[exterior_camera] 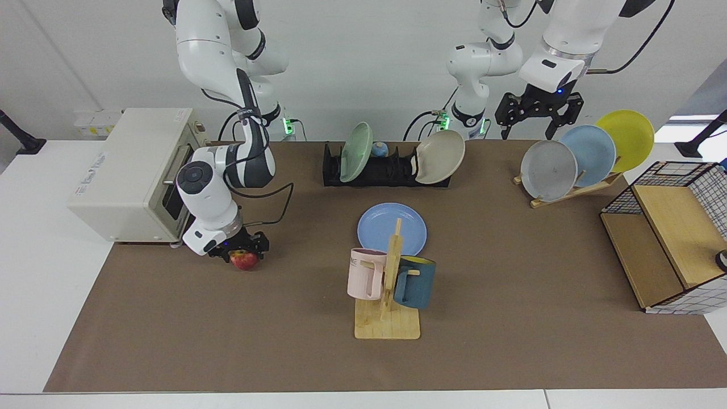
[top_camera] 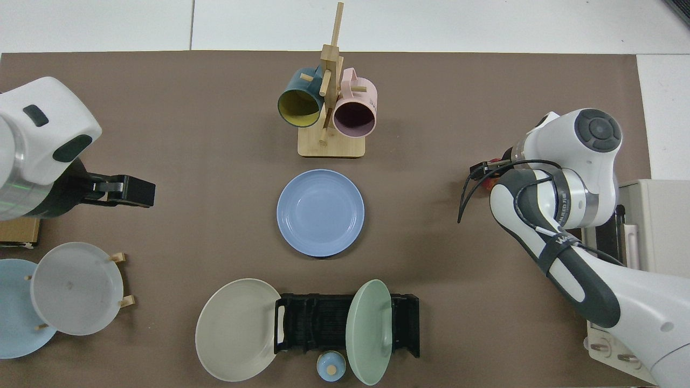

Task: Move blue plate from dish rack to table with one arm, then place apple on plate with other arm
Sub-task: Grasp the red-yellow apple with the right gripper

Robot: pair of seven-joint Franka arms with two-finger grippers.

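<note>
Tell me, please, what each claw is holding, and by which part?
The right claw is open over the apple, not yet holding it; the left claw, raised, holds nothing.

I am working in a robotics lab staged as a kitchen: my two white jointed arms (exterior_camera: 216, 51) are standing bolted at a wide white table (exterior_camera: 34, 284) under a matte brown mat (exterior_camera: 511, 284), against a bare white wall with cables trailing. Around me are sitting kitchen props: a cream toaster oven (exterior_camera: 122, 170), a low black slotted dish rack (exterior_camera: 386, 167), a wooden mug tree (exterior_camera: 389, 284) and a slanted wooden plate stand (exterior_camera: 573, 190).
</note>
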